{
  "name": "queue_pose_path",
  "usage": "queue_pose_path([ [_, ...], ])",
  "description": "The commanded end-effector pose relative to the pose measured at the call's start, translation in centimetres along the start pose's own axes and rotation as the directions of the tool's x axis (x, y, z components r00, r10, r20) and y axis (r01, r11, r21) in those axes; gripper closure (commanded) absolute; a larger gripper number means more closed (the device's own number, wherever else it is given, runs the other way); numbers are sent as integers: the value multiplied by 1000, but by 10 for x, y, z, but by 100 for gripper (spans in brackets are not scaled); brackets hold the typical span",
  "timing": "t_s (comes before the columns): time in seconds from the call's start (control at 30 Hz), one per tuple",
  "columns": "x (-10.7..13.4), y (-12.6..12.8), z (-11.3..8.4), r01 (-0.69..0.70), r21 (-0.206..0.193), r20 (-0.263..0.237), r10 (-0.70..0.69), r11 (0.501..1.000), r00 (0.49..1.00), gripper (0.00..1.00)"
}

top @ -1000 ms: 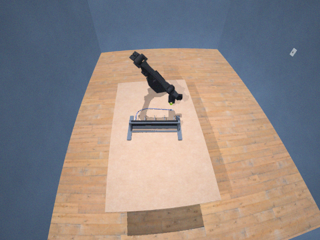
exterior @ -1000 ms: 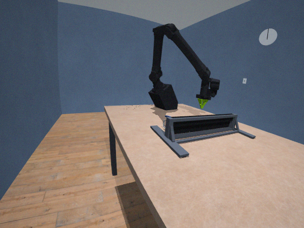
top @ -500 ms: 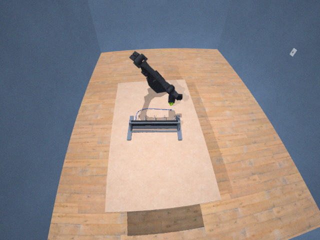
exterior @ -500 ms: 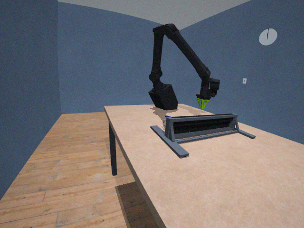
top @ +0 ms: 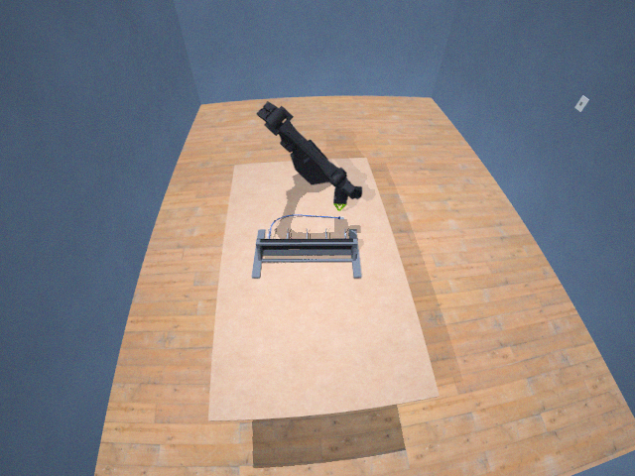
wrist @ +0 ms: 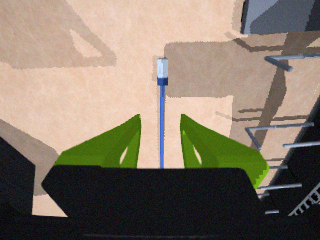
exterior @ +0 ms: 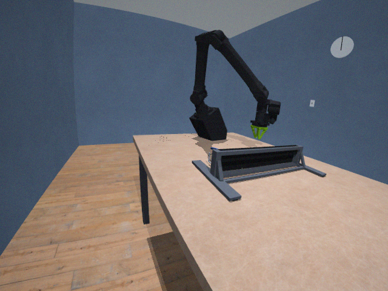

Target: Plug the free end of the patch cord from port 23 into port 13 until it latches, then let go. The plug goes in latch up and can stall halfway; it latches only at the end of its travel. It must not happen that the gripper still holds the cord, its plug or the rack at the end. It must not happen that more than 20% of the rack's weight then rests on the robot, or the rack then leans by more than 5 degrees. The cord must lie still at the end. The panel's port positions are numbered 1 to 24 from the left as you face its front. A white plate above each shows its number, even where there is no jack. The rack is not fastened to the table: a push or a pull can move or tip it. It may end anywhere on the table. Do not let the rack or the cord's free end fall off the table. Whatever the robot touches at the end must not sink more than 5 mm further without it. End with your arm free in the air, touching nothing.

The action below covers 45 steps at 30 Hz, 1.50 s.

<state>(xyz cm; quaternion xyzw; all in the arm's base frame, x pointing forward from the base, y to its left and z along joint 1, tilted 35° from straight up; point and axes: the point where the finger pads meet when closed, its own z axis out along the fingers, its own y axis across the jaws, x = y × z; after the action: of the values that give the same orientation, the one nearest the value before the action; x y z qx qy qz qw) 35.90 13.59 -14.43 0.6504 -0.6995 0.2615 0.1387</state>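
The blue patch cord [top: 300, 215] [wrist: 162, 125] curves behind the gray rack [top: 308, 241] [exterior: 260, 151], which stands upright. Its pale plug [wrist: 162, 67] lies on the tabletop, unplugged.

The gripper's [top: 339, 206] [exterior: 259, 133] [wrist: 161, 117] green fingers stand wider apart than one second earlier.
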Motion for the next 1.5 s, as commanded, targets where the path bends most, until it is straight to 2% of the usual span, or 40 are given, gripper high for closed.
queue_pose_path([
  [0.0,-22,-15,-10,-9,40,31,7,999,1000,64],
  [0.87,-18,-12,-5,-10,33,24,9,999,1000,64],
  [1.47,-4,-5,26,-10,9,4,10,1000,1000,64],
])
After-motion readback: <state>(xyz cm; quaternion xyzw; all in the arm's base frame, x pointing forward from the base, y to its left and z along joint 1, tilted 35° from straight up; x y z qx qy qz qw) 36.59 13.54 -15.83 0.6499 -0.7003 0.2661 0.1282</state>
